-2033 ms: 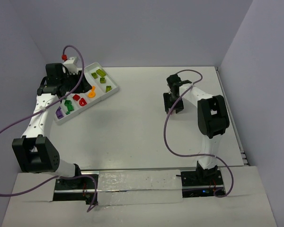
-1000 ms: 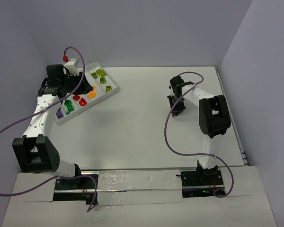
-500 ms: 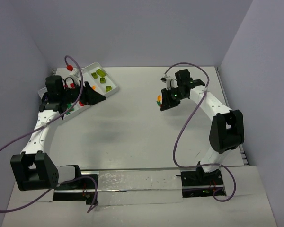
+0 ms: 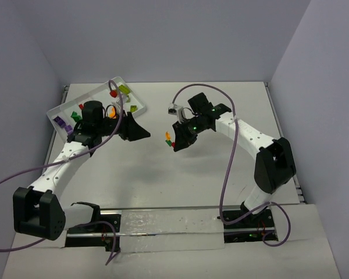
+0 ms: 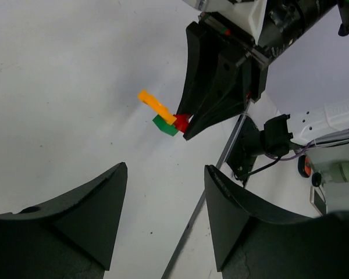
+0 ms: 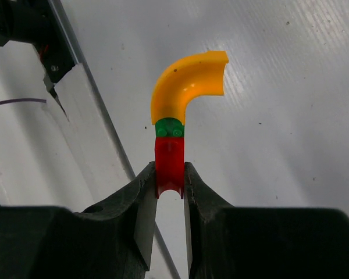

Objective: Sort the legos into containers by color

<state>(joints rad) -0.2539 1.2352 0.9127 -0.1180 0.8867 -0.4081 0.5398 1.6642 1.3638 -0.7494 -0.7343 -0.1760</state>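
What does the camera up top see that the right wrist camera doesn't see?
Only the top view shows the white tray with colored bricks in it, both whole arms, and the open left gripper. Only the right wrist view shows the little details: the fingers pinch a red brick, with a small green piece on it and a curved orange piece at the end. Both views show the right gripper holding that joined stack.
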